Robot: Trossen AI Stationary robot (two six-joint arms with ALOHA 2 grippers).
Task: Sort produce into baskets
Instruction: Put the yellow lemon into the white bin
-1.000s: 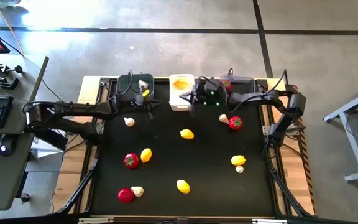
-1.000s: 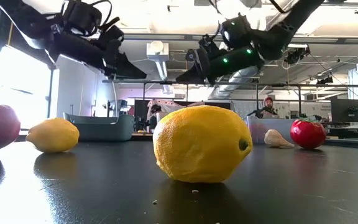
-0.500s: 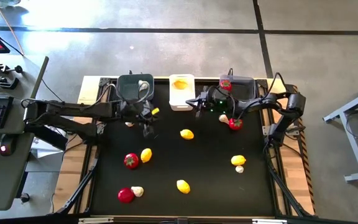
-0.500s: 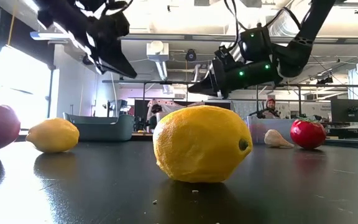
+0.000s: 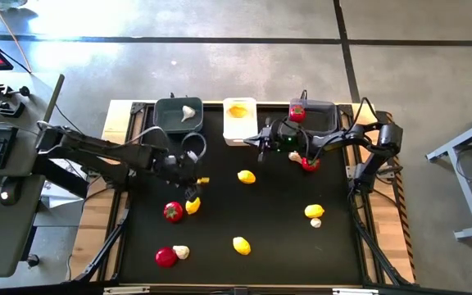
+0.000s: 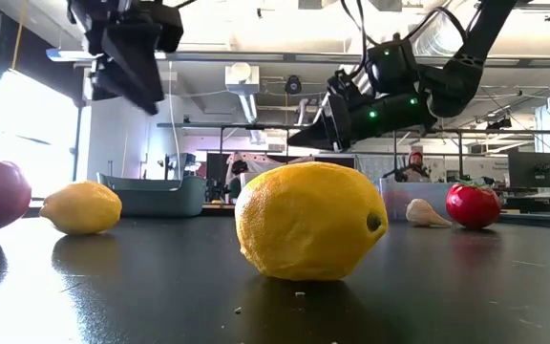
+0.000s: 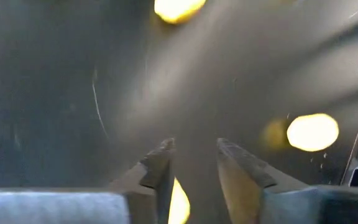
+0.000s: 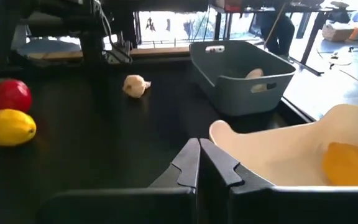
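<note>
black tabletop (image 5: 277, 229) carries scattered toy produce: lemons (image 5: 247, 176) (image 5: 315, 211) (image 5: 241, 244), tomatoes (image 5: 173, 212) (image 5: 165, 257) and pale garlic pieces (image 5: 181, 251). the left gripper (image 5: 197, 181) hangs above the left-centre of the table, just beside a lemon (image 5: 192, 205), its fingers (image 7: 160, 163) parted and holding nothing. the right gripper (image 5: 265, 138) sits just beside the white basket (image 5: 239, 133), which holds a lemon (image 5: 238, 111); its fingers (image 8: 189, 163) are pressed together, empty. the left grey basket (image 5: 165, 121) holds garlic (image 5: 189, 113); the right grey basket (image 5: 326, 119) holds a tomato (image 5: 297, 112).
</note>
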